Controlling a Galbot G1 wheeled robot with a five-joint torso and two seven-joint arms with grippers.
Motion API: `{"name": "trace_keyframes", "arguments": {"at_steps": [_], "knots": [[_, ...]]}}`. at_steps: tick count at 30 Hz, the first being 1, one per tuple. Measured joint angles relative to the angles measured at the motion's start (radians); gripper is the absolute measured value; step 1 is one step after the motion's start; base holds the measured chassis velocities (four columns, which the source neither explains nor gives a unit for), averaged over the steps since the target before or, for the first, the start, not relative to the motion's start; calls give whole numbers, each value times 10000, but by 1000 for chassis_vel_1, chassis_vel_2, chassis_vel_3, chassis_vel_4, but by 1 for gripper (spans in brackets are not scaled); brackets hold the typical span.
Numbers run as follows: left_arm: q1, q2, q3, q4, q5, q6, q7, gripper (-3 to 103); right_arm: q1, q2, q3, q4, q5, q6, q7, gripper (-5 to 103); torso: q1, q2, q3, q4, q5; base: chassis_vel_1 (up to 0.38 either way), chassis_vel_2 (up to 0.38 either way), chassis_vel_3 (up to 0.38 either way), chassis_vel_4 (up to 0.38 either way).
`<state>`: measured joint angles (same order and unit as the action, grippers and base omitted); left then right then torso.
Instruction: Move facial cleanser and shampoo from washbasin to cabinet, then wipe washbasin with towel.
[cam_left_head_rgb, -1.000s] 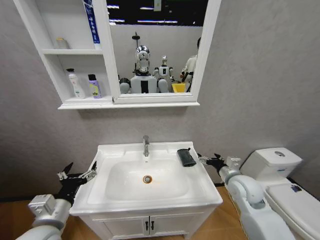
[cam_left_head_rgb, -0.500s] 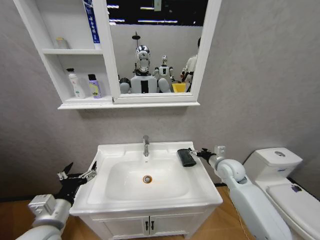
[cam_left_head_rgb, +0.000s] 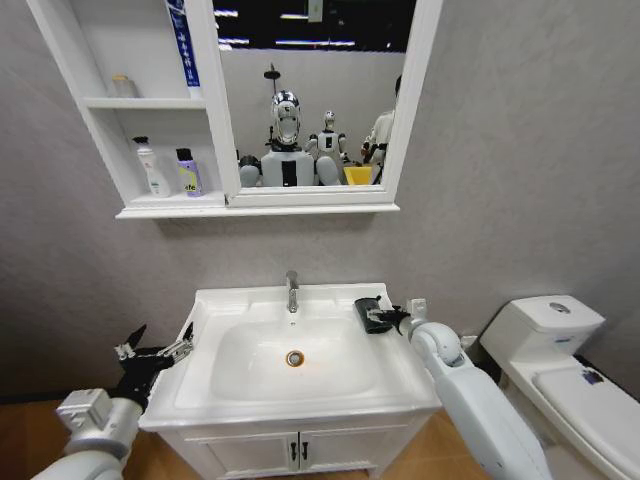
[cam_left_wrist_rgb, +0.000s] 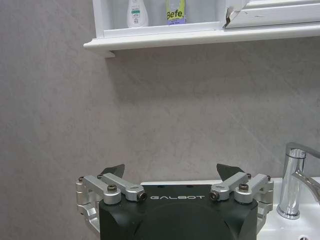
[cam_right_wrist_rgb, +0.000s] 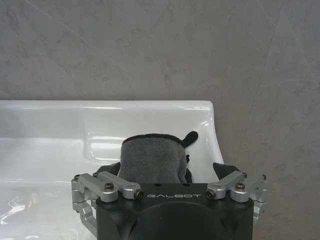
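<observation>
Right hand now around dark folded towel

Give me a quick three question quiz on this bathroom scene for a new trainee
1. True or false: two bottles stand on the cabinet's lowest shelf.
2. Which tool has the towel between its open fingers: A left, B right?
3. Fill in: the left tool hangs open beside the washbasin's ____ edge.

Key: 1 true. 2 B, the right tool, at the basin's right rear corner. 3 left.

white washbasin, dark grey towel, white cabinet
</observation>
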<state>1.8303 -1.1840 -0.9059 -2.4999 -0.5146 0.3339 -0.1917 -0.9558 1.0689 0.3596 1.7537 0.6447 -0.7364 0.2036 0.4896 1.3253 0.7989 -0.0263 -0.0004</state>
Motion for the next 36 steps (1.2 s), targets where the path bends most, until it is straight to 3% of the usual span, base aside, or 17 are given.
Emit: {"name": "trace_keyframes", "arguments": {"at_steps": [20, 23, 26, 29, 36], "knots": [[0, 0, 0, 0, 0, 0, 0, 100, 485, 487, -403, -1058, -273, 9, -277, 101, 0, 0, 0, 1, 1, 0, 0, 0, 0], [0, 0, 0, 0, 0, 0, 0, 100, 521, 525, -377, -1130, -276, 9, -419, 86, 0, 0, 0, 1, 0, 0, 0, 0, 0], [0, 0, 0, 0, 0, 0, 0, 100, 523, 553, -363, -1141, -276, 9, -435, 80, 0, 0, 0, 0, 0, 0, 0, 0, 0], [0, 0, 0, 0, 0, 0, 0, 100, 490, 624, -324, -1154, -280, 10, -447, 65, 0, 0, 0, 1, 0, 0, 0, 0, 0], [0, 0, 0, 0, 0, 0, 0, 100, 398, 670, -216, -1167, -360, 15, -538, 42, 0, 1, 0, 1, 1, 0, 0, 0, 0]]}}
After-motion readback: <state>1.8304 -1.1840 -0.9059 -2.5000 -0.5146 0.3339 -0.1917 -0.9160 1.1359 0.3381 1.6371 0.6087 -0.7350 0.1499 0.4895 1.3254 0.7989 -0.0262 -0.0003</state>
